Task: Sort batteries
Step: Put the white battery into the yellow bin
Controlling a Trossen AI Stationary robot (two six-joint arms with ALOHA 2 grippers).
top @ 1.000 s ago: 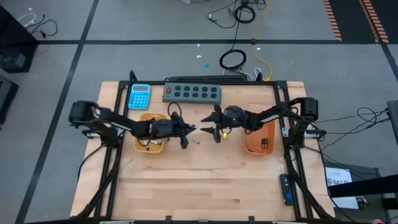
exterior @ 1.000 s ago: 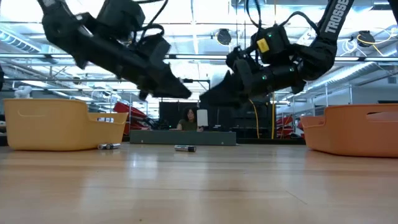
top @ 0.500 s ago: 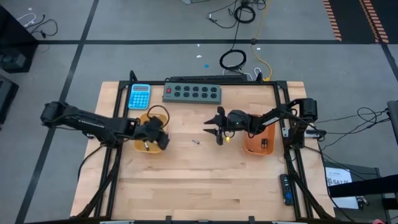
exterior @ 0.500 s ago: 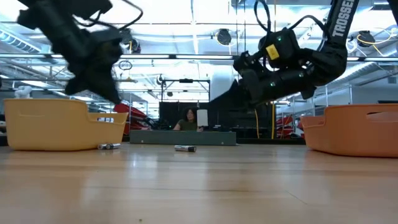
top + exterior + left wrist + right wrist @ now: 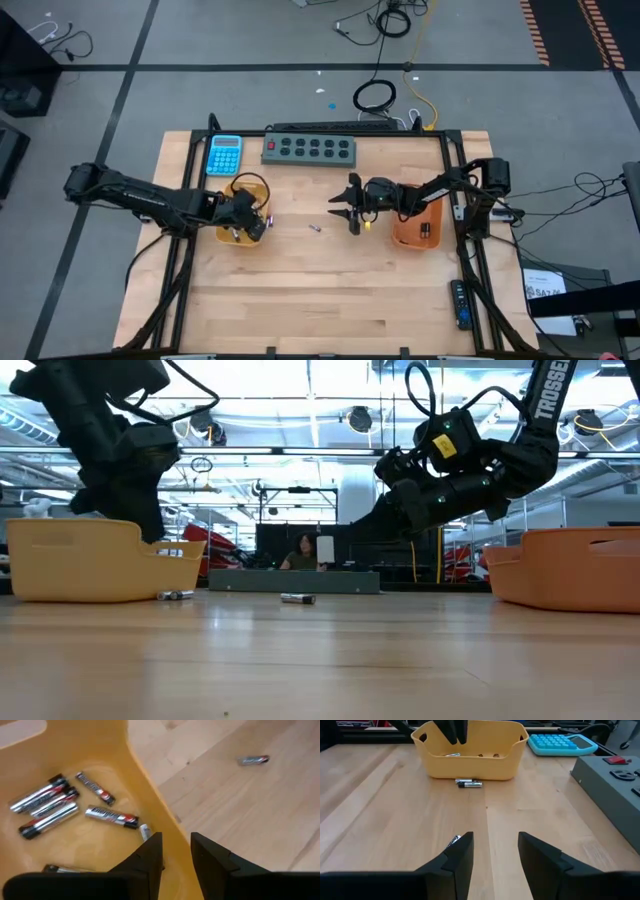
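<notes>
Hovering over the yellow tray (image 5: 243, 238), the left gripper (image 5: 176, 851) points down at the tray's rim on the side toward the table's middle, its fingers (image 5: 150, 856) a little apart with nothing between them; inside the yellow tray lie several silvery batteries (image 5: 47, 810) with dark and red ends, loosely grouped on its floor, and one more small cell (image 5: 145, 831) rests against the inner wall just below the gripper; outside the yellow tray, two cells (image 5: 469, 782) lie on the table (image 5: 330, 290) right against its wall, on the side facing the right arm; farther from the yellow tray, out on the bare wood toward the table's middle, a single battery (image 5: 315, 229) lies on its side; the right gripper (image 5: 492, 851) hangs above the wood beyond that lone battery as seen from the yellow tray, its fingers (image 5: 459, 856) apart and empty, aimed toward the yellow tray; an orange tray (image 5: 417, 222) sits on the far side of the right gripper from the yellow tray, with a dark cell or two in it; a blue calculator (image 5: 224, 154) lies just behind the yellow tray, and a grey power strip (image 5: 309, 149) lies beside the calculator.
</notes>
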